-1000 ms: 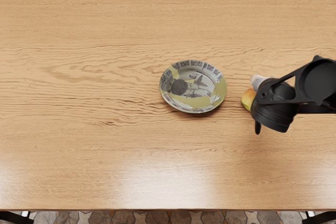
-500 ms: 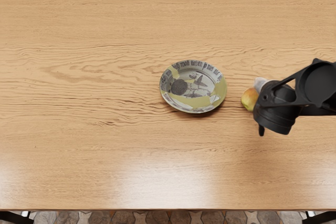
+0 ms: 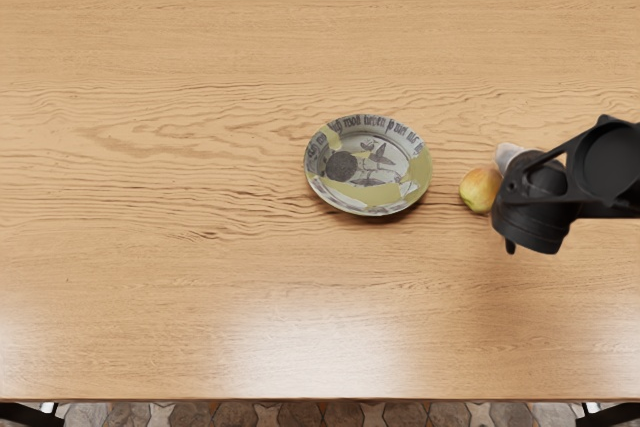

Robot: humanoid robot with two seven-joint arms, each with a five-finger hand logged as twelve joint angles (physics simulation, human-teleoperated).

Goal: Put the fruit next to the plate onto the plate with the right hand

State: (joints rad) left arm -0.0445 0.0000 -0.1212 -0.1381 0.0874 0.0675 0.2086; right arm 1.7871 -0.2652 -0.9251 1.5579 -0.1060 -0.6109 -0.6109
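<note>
A small yellow-orange fruit (image 3: 480, 190) lies on the wooden table just right of the plate (image 3: 420, 169), a patterned shallow dish with nothing in it. My right hand (image 3: 509, 159) comes in from the right edge and sits right beside the fruit. Its black wrist and forearm (image 3: 545, 202) cover most of the hand. Only a pale bit of the hand shows above the wrist, close to the fruit's upper right side. I cannot tell if it touches the fruit. The left arm is out of view.
The wooden table (image 3: 200, 247) fills the view, with its front edge near the bottom and a brown wall behind the far edge. Nothing else stands on it.
The right arm has drawn back a little to the right and down, uncovering the fruit, which now shows whole. The fruit and plate stayed put.
</note>
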